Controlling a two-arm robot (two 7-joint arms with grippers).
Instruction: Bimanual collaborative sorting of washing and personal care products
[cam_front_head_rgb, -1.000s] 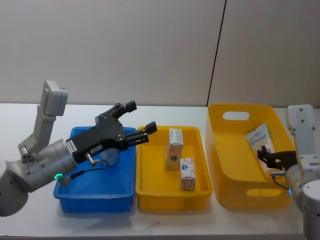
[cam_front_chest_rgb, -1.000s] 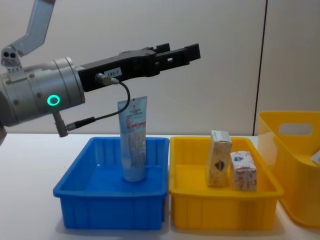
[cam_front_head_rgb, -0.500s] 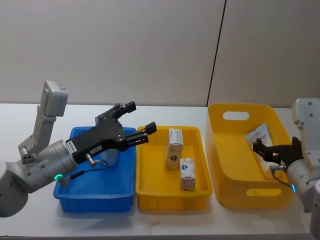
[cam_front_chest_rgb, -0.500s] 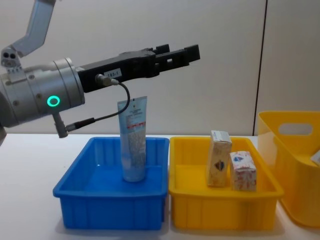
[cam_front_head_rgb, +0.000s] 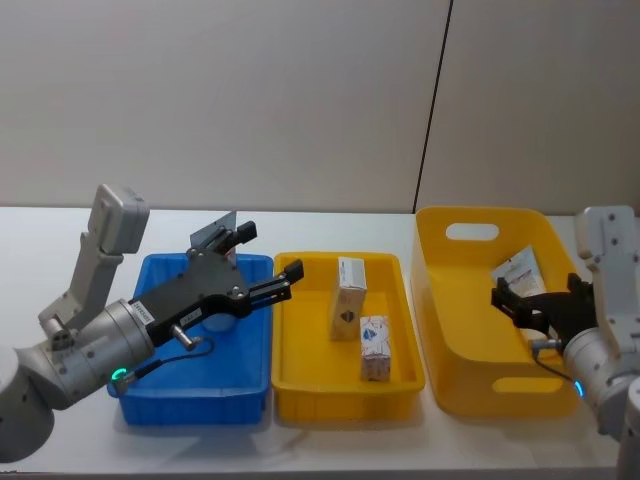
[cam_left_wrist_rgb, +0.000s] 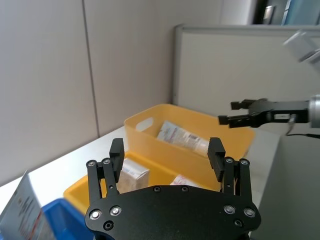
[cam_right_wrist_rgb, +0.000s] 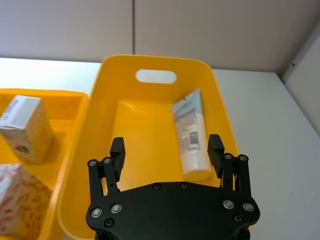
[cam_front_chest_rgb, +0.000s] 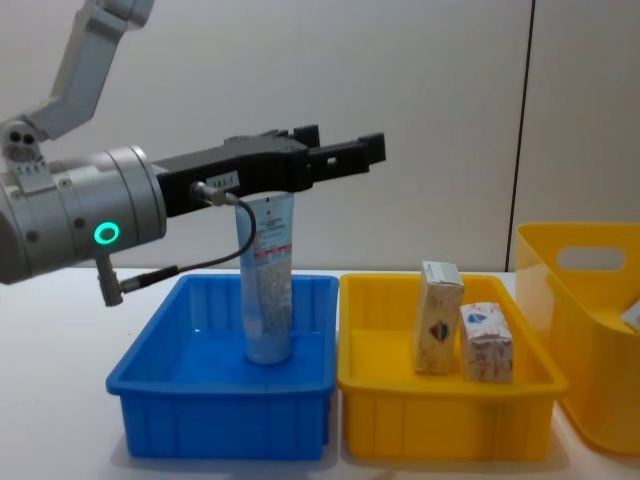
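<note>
A pale blue tube (cam_front_chest_rgb: 266, 300) stands upright in the blue tray (cam_front_chest_rgb: 200, 410); its crimped end (cam_front_head_rgb: 217, 234) peeks out behind my left gripper (cam_front_head_rgb: 268, 252). That gripper hovers open above the tray's right side (cam_front_chest_rgb: 345, 152), its fingers (cam_left_wrist_rgb: 116, 150) empty. Two cream cartons (cam_front_head_rgb: 349, 283) (cam_front_head_rgb: 374, 348) stand in the small yellow tray (cam_front_head_rgb: 300, 400). A white tube (cam_right_wrist_rgb: 190, 131) leans in the big yellow bin (cam_right_wrist_rgb: 100, 115). My right gripper (cam_right_wrist_rgb: 166, 147) hangs open and empty over that bin's near right side (cam_front_head_rgb: 505, 297).
The three containers sit side by side on a white table: blue tray (cam_front_head_rgb: 160, 390) on the left, yellow tray (cam_front_chest_rgb: 450, 425) in the middle, tall handled bin (cam_front_head_rgb: 450, 330) on the right. A grey partition wall stands behind. Bare tabletop lies in front of the containers.
My left gripper has dropped lower and drawn back slightly over the blue tray. The right gripper has moved left, farther over the yellow bin. Tubes and cartons have not moved.
</note>
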